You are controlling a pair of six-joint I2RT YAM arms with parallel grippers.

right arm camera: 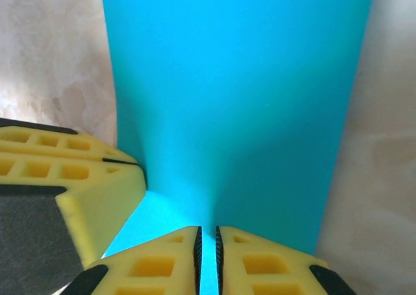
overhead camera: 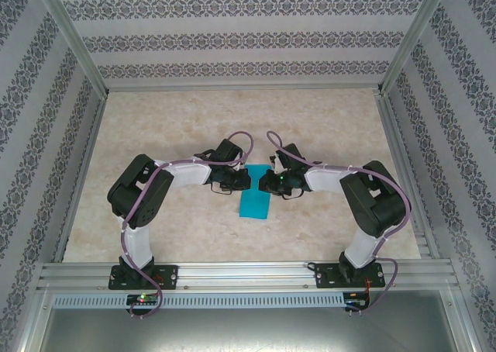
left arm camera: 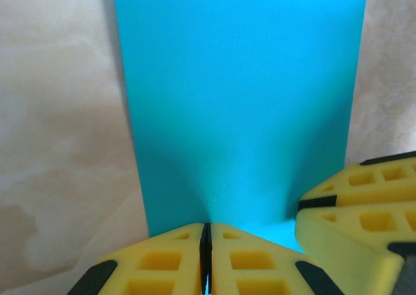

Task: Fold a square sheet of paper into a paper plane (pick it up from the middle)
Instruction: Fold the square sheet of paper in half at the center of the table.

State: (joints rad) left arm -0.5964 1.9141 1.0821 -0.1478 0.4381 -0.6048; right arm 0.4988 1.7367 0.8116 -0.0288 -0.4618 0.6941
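The teal-blue square sheet of paper point(overhead camera: 255, 204) lies on the table between the two arms and looks like a narrow upright rectangle from above. Both grippers meet near its middle. My left gripper point(overhead camera: 246, 179) is shut, with a fold of the paper pinched between its yellow pads point(left arm camera: 206, 225). The sheet point(left arm camera: 240, 100) rises in a pucker toward that pinch. My right gripper point(overhead camera: 268, 183) stands beside it, jaws nearly together with the paper point(right arm camera: 234, 93) in the thin slit between them point(right arm camera: 207, 228). The right gripper's fingers point(left arm camera: 364, 204) show in the left wrist view, and the left gripper's fingers point(right arm camera: 71, 178) in the right wrist view.
The marbled beige tabletop point(overhead camera: 194, 119) is bounded by an aluminium frame point(overhead camera: 240, 270) at the near edge and by patterned walls point(overhead camera: 232, 38) on the other three sides. Both arms bend inward toward the table's middle.
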